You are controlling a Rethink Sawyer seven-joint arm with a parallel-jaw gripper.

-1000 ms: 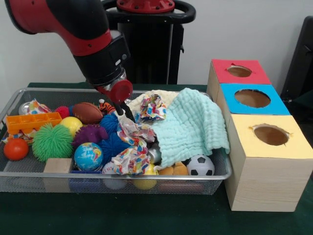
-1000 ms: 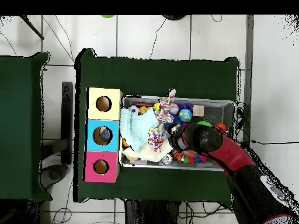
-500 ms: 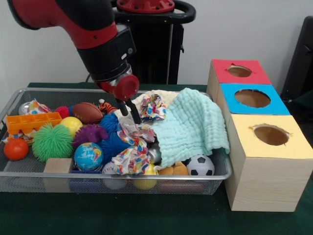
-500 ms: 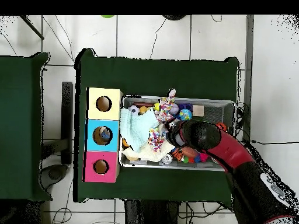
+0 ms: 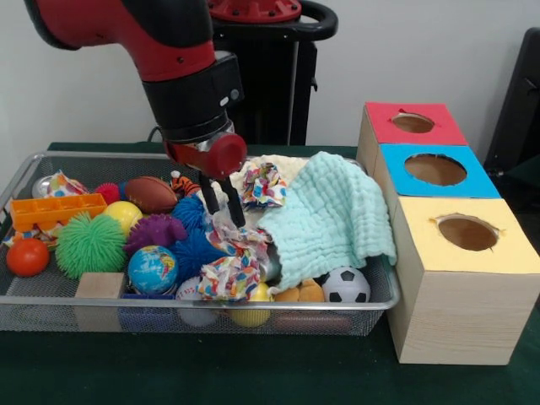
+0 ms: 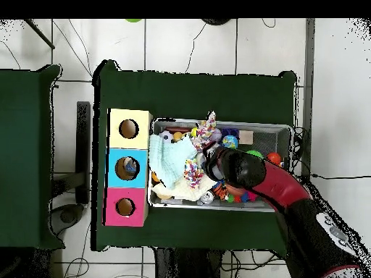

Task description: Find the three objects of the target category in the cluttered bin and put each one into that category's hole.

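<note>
My gripper [image 5: 224, 208] reaches down into the middle of the wire bin [image 5: 25, 169], among the toys. Its black fingers are open at the top of a crumpled patterned cloth [image 5: 229, 268], which hangs bunched below them over a blue spiky ball [image 5: 196, 250]. A second patterned cloth [image 5: 263, 184] lies just right of the fingers, beside a mint green cloth [image 5: 333, 215]. To the bin's right stand the red box [image 5: 413, 123], the blue box [image 5: 435, 169] and the yellow box [image 5: 467, 232], each with a round hole. From overhead, the arm covers the gripper [image 6: 208, 161].
The bin also holds a football [image 5: 152, 194], globe ball [image 5: 153, 268], soccer ball [image 5: 346, 285], green spiky ball [image 5: 89, 243], orange ball [image 5: 27, 256], orange tray [image 5: 55, 209] and wooden block [image 5: 99, 285]. A cream cloth [image 5: 287, 164] lies behind the mint one.
The gripper moved a short way over the patterned cloth. The cloth has bunched up and shifted slightly right.
</note>
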